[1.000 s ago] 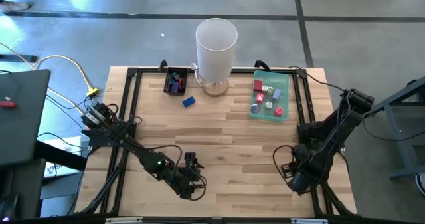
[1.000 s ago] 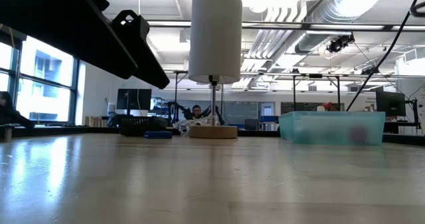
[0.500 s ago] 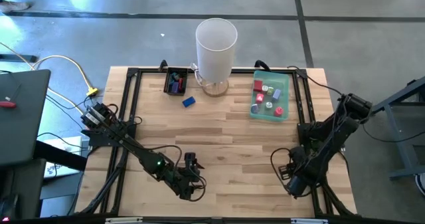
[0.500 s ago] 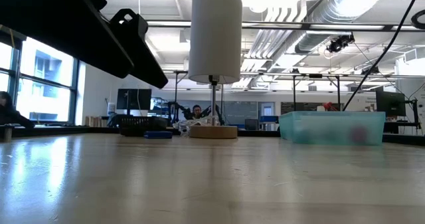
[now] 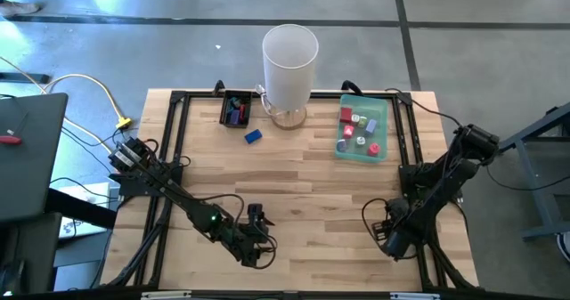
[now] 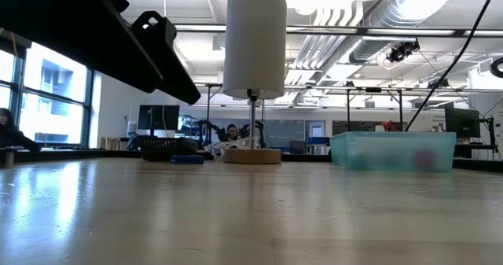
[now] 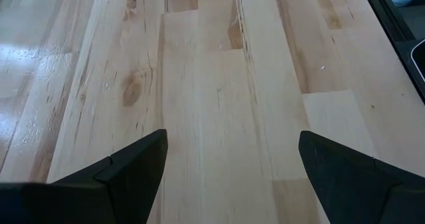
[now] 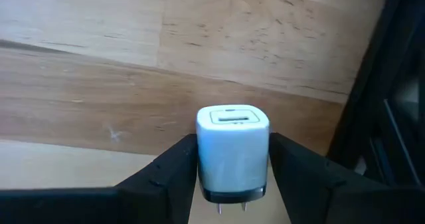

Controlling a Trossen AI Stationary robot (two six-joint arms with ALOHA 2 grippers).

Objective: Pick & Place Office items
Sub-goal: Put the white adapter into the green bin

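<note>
wooden table (image 5: pixel 294 184) | right pincer (image 8: pixel 232 159) clamps white charger (image 8: pixel 232 151), edged inward | left pincer (image 7: pixel 229 161) spread, empty

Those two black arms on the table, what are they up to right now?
They are sorting small office items. The right claw, near the table's front right corner, is shut on a small white charger plug just above the wood. The left claw is open and empty at the front of the table. At the back, a green tray and a small black tray hold coloured pieces, beside a tall white cylinder. One blue block lies loose.
</note>
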